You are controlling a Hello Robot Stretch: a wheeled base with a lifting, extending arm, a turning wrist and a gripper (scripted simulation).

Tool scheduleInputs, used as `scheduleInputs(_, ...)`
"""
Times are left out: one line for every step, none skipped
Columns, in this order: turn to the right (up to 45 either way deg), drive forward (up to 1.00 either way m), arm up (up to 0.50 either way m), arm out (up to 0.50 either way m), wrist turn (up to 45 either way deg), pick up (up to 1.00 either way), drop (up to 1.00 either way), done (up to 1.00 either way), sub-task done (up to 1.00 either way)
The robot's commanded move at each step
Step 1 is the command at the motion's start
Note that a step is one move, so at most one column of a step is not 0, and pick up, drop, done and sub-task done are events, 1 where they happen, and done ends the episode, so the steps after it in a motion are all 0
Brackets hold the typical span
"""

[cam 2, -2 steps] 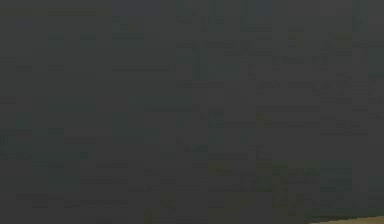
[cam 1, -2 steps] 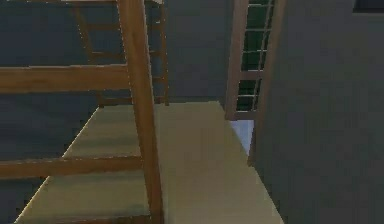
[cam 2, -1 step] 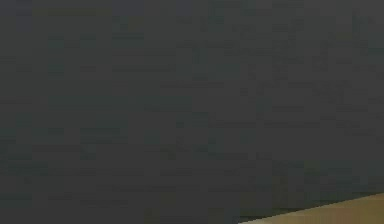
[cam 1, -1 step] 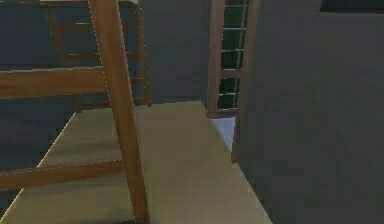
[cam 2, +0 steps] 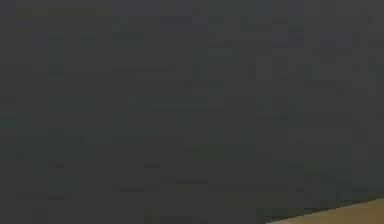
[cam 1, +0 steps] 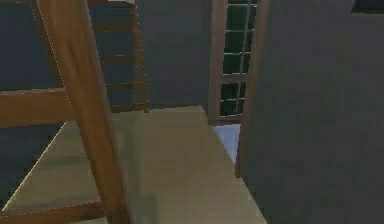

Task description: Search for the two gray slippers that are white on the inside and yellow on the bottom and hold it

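A wooden frame of slanted beams (cam 1: 85,100) stands close at the forward view's left, with rungs or shelves (cam 1: 120,60) behind it. Tan floor (cam 1: 180,160) stretches ahead toward a dark blue-grey wall (cam 1: 175,50). In the arm side view a dark grey wall (cam 2: 190,100) stands close, with a sliver of tan floor (cam 2: 340,214) at the bottom right corner.
A tall paned door or window with a wooden frame (cam 1: 235,60) stands ahead at the right of middle. A dark wall (cam 1: 320,120) juts in at the forward view's right. Free floor runs between the wooden frame and that wall.
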Motion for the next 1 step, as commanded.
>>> scheduleInputs(33.0, 0.0, 0.0, 0.0, 0.0, 0.0, 0.0, 0.0, 0.0)
